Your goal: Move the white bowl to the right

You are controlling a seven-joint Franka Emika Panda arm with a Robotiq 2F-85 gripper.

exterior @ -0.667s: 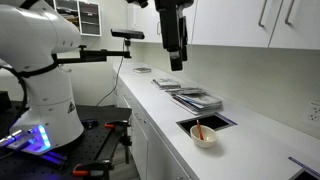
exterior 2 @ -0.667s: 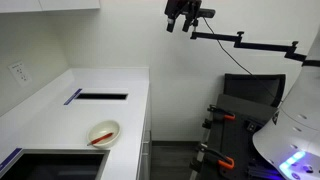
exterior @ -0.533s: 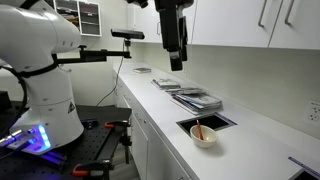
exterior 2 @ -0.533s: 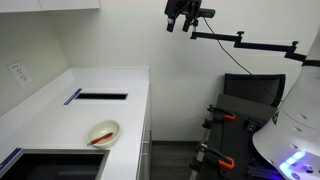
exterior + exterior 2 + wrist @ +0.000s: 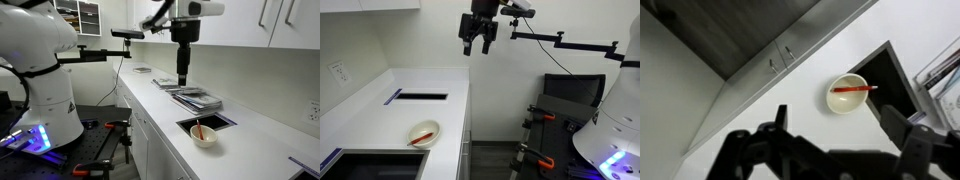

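The gripper point(image 5: 183, 78) is seen raised well above the white desk point(image 5: 250, 135), pointing down and apart from everything on it. In an exterior view its fingers point(image 5: 468, 46) are spread wide with nothing held between them. The same is shown in the wrist view, where the two dark fingers point(image 5: 902, 135) are set far apart at the bottom of the frame and the desk point(image 5: 760, 110) with the white bowl is seen between them.

The white bowl point(image 5: 204, 135) is found on the desk close to its front edge, just beside a dark rectangular opening point(image 5: 206, 122) cut into the surface. A thin reddish stick point(image 5: 852, 89) is laid across the inside of the bowl point(image 5: 849, 94), and in the wrist view the bowl is placed ahead of the fingers, next to the corner of the opening point(image 5: 895, 75). In an exterior view the bowl point(image 5: 424, 133) is seen between that opening point(image 5: 370, 165) and a narrow slot point(image 5: 423, 96) farther along the desk.

A stack of flat printed items point(image 5: 197, 98) is laid on the desk beyond the opening, below the gripper as pictured, and a second small pile point(image 5: 167, 84) is seen behind it. A wall outlet point(image 5: 337, 72) is mounted above the desk. White cabinet doors point(image 5: 780, 58) are visible under the desk's front edge.
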